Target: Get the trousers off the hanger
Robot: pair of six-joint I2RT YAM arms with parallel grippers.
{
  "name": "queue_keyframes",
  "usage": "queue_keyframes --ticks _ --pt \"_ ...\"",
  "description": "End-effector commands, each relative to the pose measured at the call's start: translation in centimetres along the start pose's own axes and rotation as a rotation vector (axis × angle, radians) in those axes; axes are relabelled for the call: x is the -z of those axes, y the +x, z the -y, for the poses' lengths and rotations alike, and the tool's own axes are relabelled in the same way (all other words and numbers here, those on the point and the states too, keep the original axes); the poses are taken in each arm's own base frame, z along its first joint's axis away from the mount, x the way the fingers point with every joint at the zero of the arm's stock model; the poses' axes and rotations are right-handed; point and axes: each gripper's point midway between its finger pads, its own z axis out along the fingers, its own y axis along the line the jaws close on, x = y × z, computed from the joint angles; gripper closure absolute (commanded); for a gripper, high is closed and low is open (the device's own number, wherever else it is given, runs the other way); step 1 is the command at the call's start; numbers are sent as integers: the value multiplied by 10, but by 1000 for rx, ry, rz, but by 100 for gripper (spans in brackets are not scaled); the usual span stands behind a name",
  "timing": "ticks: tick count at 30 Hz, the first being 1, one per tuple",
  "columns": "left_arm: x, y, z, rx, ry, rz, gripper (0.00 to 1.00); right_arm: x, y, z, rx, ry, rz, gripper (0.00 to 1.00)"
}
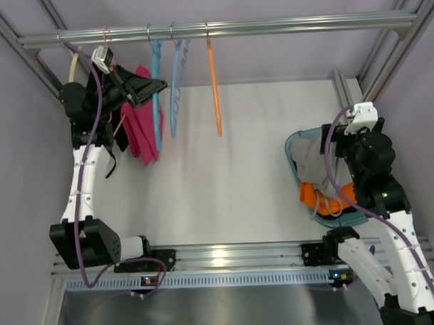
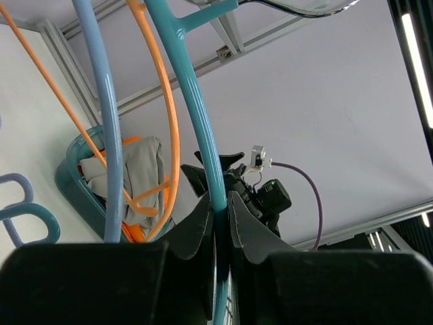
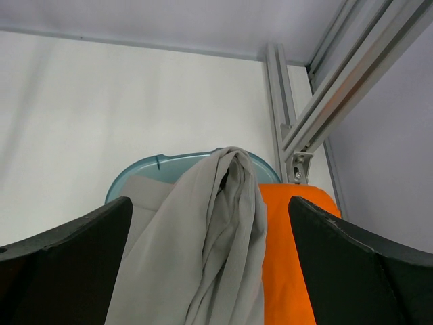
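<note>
- Our left hand [image 2: 220, 210] is pressed together on the hanger [image 2: 196, 101], pinching its teal bar between both fingers [image 2: 196, 230].
- Beside that hand hang a sky-blue hanger [image 2: 108, 135] and an orange hanger [image 2: 166, 101], all three on the rail [image 1: 269, 25]. A pink garment [image 1: 139, 133] hangs just below the hand.
- The trousers [image 1: 313, 159] are well apart from the left hand, on the far side of the bench [image 1: 225, 183].
- Our right hand [image 3: 210, 210] is spread wide, one finger on each side of the wrist view.
- The trousers [image 3: 216, 230] lie heaped straight ahead of the right hand, between its spread fingers. We cannot tell whether they touch.
- They rest in a teal basket [image 3: 135, 179], with an orange garment [image 3: 291, 257] touching them on the side of the hand's right finger.
</note>
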Motion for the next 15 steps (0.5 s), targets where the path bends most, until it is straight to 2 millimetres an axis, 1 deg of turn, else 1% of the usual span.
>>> queue_keyframes --ticks 1,3,4,5,8,10,11,15 --pt "-2 -17 30 -211 72 28 100 8 -35 5 -52 5 81 1" --pt "-5 -22 27 -228 72 21 100 8 -36 4 -58 1 83 1" --pt "-8 -27 16 -214 62 15 100 7 -36 3 -65 -3 80 1" --pt "-10 -29 16 -220 64 8 100 7 -35 3 -68 -5 79 1" --pt "-14 -37 3 -233 54 6 100 8 -36 1 -76 -13 77 1" --pt "-16 -41 -1 -239 52 8 100 9 -37 1 -76 -13 78 1" --pt "-18 -45 -8 -223 45 8 100 9 -37 2 -75 -11 79 1" --pt "-18 -47 -20 -229 32 14 100 10 -37 2 -76 -11 78 1"
